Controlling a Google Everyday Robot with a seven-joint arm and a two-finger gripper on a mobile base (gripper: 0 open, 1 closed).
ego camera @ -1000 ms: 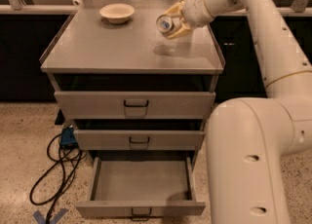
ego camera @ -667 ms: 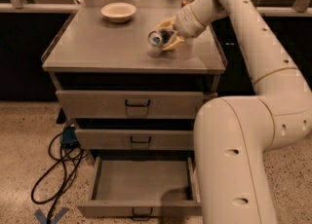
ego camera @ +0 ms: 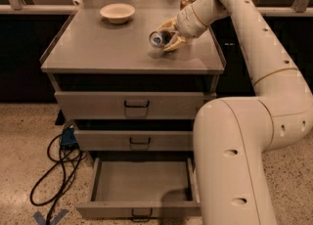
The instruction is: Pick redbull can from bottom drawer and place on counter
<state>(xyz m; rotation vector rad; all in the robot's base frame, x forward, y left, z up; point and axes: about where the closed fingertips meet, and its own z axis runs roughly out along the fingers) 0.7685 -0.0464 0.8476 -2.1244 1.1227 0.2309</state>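
My gripper [ego camera: 166,37] hangs over the right half of the counter [ego camera: 98,48] and is opening around the redbull can [ego camera: 157,38]. The can is tilted on its side, its shiny lid facing left and toward the camera, just above the counter surface. The bottom drawer [ego camera: 142,182] is pulled open at the base of the cabinet, and its grey floor is bare. The arm comes in from the right and covers the drawer's right edge.
A cream bowl [ego camera: 117,12] sits at the counter's back left. A brown-gold can [ego camera: 188,0] stands at the back right, behind my wrist. Two upper drawers [ego camera: 134,104] are closed. A black cable [ego camera: 58,170] lies on the floor to the left.
My gripper has moved left and down over the counter with the can, which has tipped further onto its side.
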